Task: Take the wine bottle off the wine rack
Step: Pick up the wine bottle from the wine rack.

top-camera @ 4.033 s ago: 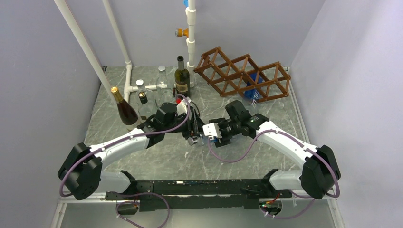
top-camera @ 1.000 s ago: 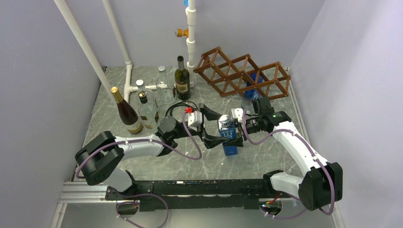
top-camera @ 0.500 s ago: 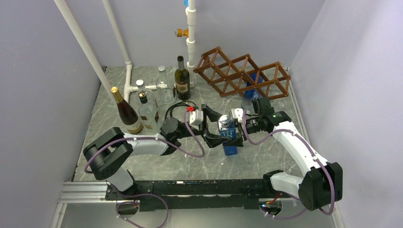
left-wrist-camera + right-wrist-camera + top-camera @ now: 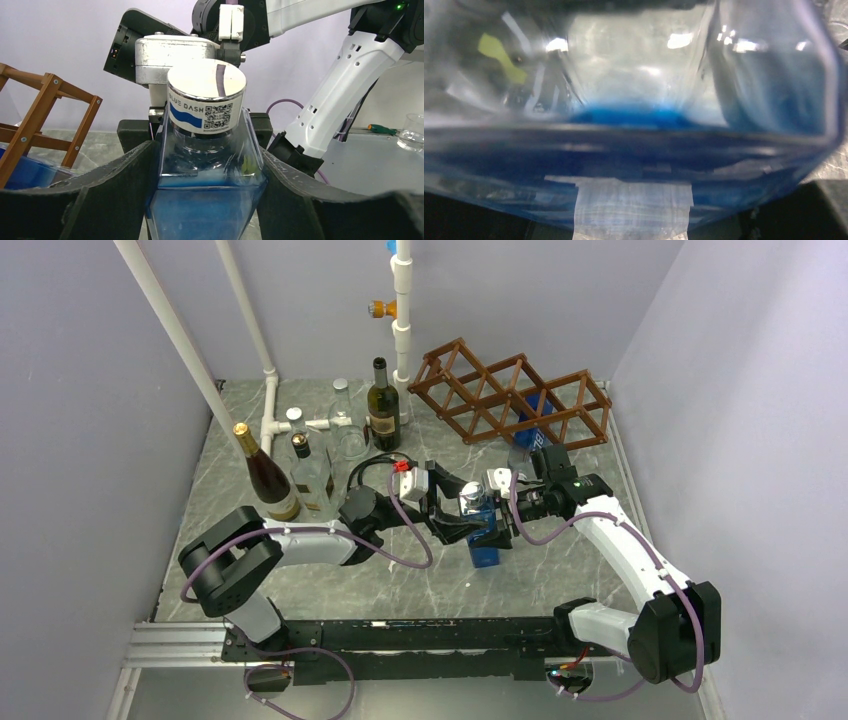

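Observation:
A square blue wine bottle (image 4: pixel 484 537) with a silver cap is held upright above the table, in front of the brown lattice wine rack (image 4: pixel 470 375). My right gripper (image 4: pixel 492 512) is shut on its lower body from the right. The bottle (image 4: pixel 634 150) fills the right wrist view. My left gripper (image 4: pixel 466 513) reaches in from the left. In the left wrist view both its black fingers (image 4: pixel 125 172) press the bottle's (image 4: pixel 207 200) side walls below the shoulder. A second blue bottle (image 4: pixel 536 408) lies in a right-hand cell of the rack (image 4: pixel 45 110).
At the back left stand a dark green bottle (image 4: pixel 381 405), a brown bottle with a gold top (image 4: pixel 266 478), a clear bottle (image 4: pixel 311 478) and glass jars (image 4: pixel 344 428). White pipes (image 4: pixel 401 315) rise at the back. Walls close in on three sides.
My left gripper has slid a little toward the bottle and drawn its fingers in against the bottle's sides. The right arm and the bottle have moved up and a little sideways.

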`<control>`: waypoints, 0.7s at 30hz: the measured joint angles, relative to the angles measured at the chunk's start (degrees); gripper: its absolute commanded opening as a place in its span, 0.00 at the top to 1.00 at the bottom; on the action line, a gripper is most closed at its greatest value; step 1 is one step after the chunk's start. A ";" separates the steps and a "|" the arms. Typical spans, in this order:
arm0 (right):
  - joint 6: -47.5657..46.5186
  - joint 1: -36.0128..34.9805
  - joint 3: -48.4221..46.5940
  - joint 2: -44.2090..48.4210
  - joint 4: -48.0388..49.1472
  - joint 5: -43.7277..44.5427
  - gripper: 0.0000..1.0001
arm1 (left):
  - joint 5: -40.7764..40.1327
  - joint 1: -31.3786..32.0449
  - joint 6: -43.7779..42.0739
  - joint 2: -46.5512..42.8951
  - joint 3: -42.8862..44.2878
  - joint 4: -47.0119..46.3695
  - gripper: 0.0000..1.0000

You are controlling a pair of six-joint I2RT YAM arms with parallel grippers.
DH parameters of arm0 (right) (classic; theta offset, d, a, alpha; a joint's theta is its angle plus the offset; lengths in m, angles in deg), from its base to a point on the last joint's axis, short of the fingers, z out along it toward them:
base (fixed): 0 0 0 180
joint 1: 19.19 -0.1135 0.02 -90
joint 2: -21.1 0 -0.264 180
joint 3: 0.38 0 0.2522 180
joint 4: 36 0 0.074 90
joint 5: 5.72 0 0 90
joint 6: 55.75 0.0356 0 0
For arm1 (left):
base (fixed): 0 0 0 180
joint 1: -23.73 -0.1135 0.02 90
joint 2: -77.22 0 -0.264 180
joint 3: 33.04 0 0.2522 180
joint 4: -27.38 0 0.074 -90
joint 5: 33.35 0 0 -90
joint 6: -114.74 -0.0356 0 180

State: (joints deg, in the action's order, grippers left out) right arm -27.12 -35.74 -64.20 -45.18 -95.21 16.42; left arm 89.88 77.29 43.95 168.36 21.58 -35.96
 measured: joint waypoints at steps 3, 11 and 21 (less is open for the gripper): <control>0.15 0.04 0.00 0.00 0.00 0.07 1.00 | -0.15 0.07 -0.15 0.09 0.09 0.04 0.51; 0.87 0.42 0.17 0.00 0.09 -0.02 0.72 | -0.09 0.04 0.09 0.59 0.74 0.31 1.00; 4.09 0.50 1.38 1.29 4.44 -3.21 0.01 | -0.52 0.17 1.44 -0.79 0.63 6.29 1.00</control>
State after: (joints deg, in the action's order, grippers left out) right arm -23.03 -35.24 -62.82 -43.89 -90.78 13.21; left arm 89.36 77.46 45.39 167.57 22.22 -29.66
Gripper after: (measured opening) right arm 0.957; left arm 0.664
